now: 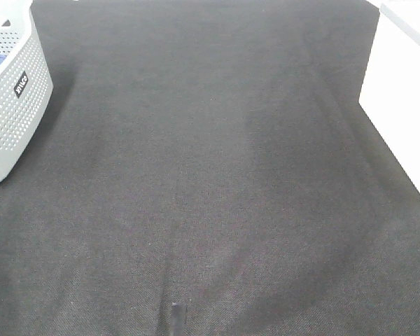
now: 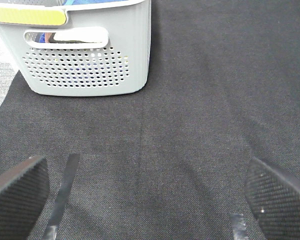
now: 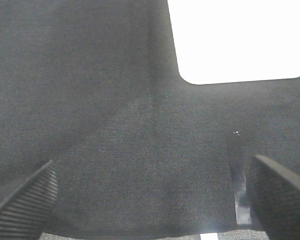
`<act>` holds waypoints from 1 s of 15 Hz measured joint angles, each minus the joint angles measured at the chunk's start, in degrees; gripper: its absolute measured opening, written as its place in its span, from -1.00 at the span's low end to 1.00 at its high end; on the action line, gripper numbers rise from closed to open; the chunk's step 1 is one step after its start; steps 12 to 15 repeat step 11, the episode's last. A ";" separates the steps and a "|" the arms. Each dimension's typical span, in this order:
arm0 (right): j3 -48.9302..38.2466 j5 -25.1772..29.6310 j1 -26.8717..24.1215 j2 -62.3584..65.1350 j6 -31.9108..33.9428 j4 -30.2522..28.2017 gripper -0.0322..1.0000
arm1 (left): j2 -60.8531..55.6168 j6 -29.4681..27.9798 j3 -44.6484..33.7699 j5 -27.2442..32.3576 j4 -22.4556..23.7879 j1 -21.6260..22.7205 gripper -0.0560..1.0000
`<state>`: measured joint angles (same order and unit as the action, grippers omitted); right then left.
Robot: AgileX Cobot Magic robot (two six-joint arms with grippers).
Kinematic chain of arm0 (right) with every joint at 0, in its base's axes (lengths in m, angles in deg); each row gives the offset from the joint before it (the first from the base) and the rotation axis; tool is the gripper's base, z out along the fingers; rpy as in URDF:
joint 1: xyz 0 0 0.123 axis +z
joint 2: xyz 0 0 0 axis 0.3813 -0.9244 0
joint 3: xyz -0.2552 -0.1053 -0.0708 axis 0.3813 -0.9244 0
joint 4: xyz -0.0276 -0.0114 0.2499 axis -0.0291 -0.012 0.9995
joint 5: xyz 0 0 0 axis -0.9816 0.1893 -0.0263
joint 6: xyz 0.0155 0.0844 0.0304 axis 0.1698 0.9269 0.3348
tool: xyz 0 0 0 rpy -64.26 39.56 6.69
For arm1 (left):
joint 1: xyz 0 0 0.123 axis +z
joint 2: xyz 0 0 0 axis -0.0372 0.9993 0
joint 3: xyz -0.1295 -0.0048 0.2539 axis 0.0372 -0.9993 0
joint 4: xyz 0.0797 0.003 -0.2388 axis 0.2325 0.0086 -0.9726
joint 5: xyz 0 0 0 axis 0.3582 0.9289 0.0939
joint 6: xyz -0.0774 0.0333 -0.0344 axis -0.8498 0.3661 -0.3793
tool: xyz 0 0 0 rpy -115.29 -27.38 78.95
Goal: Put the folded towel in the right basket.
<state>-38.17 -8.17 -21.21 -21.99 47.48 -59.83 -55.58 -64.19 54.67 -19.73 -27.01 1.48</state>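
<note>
Matt woven cloth mat [image 1: 217, 175]; perforated grey plastic basket [image 1: 14, 119]

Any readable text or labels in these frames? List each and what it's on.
One dark tag with white lettering on the left basket's side, in the high view; tilted and too blurred to read.
No text on the yellow strip along its rim in the left wrist view.
Nothing else carries text.
</note>
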 joint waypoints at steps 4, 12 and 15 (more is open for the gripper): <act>0.00 0.00 -0.06 0.00 0.00 0.00 0.95 | 0.00 0.00 0.00 0.00 0.00 0.00 0.98; 0.00 0.00 -0.06 0.00 0.00 0.00 0.95 | 0.00 0.00 0.00 0.00 0.00 0.00 0.98; 0.00 0.00 -0.06 0.00 0.00 0.00 0.95 | 0.00 0.00 0.00 0.00 0.00 0.00 0.98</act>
